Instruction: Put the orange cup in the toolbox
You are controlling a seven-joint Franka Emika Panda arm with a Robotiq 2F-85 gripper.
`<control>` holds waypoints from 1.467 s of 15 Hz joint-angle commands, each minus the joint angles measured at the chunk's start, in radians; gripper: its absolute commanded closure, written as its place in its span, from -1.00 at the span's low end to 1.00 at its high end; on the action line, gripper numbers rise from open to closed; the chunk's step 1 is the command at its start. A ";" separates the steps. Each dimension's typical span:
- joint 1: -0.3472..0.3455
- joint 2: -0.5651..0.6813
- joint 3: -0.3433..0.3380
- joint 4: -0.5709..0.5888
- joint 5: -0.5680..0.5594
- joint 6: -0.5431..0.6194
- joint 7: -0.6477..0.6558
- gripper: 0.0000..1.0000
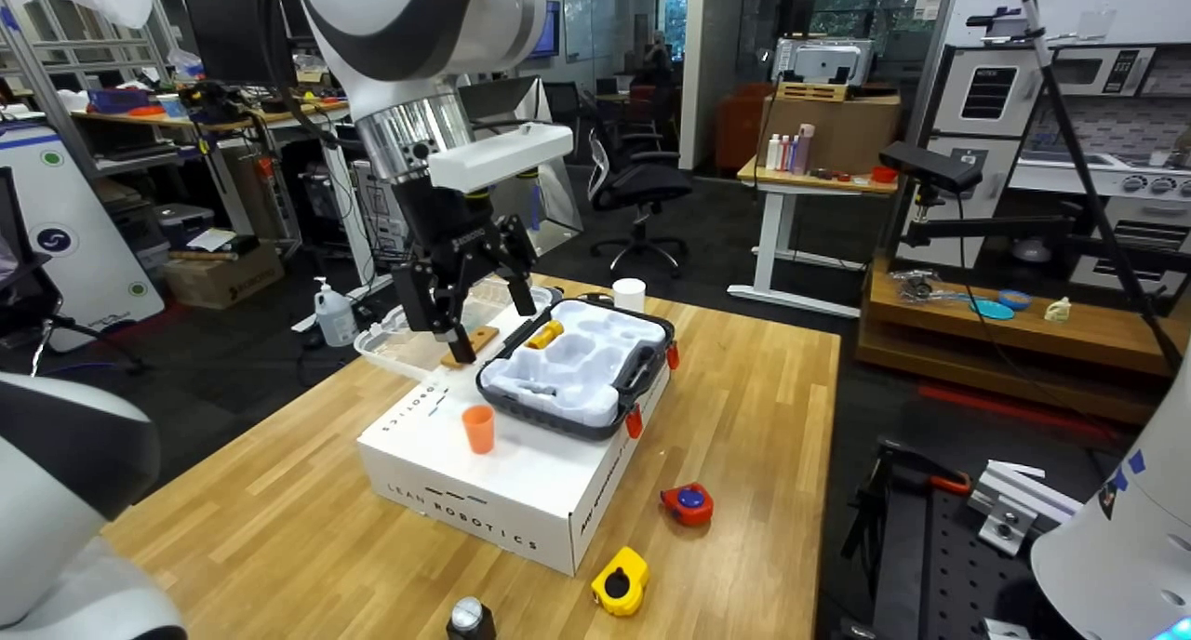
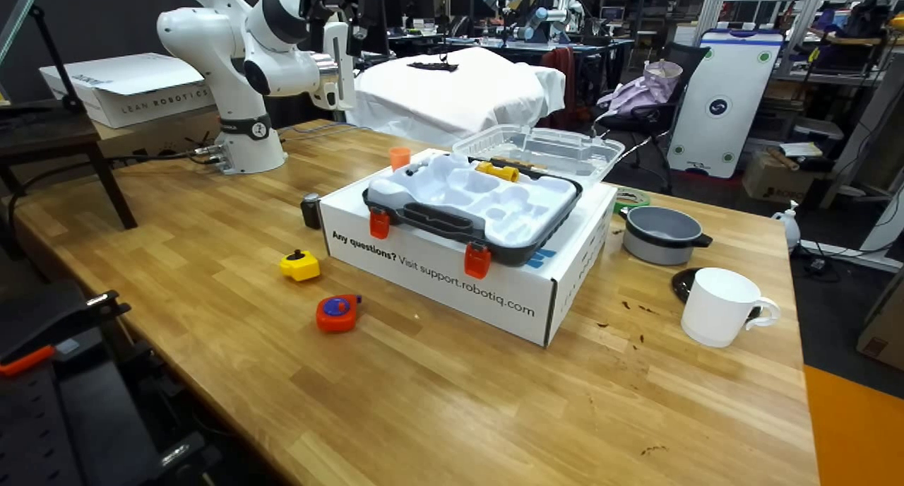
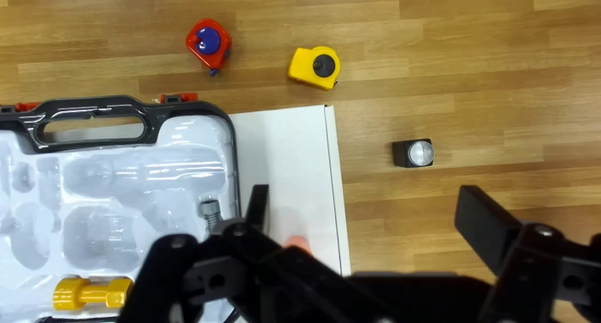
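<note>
Gripper (image 1: 491, 326) hangs raised, jaws spread wide with nothing between them, in an exterior view; the orange cup (image 1: 479, 429) stands upright on a white cardboard box (image 1: 516, 468), just beside the open toolbox (image 1: 577, 353). An off-centre approach could tip the cup or set a finger on the toolbox's dark rim. The fingertips' height above the box is hard to judge.

In an exterior view, the cup stands near the box's edge, past the end of the toolbox; a sideways nudge could send it down to the wooden tabletop (image 2: 233, 260). The gripper, at the top of the frame, melts into a dark background.

In the wrist view, the cup is a blurred sliver of orange (the gripper's own linkage covers the rest), nearer one of the fingers (image 3: 483, 224) than the other; a straight descent would risk striking it. A yellow plastic bolt (image 3: 91, 293) and a grey bolt (image 3: 210, 212) lie in the toolbox, whose uneven hollows could tilt the cup on release. The toolbox's far side is cut off.
</note>
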 commanded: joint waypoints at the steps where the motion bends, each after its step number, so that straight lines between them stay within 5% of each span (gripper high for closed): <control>1: 0.004 0.055 -0.026 0.053 0.028 0.050 -0.013 -1.00; 22: 0.020 0.381 -0.069 0.275 0.031 0.055 -0.001 -1.00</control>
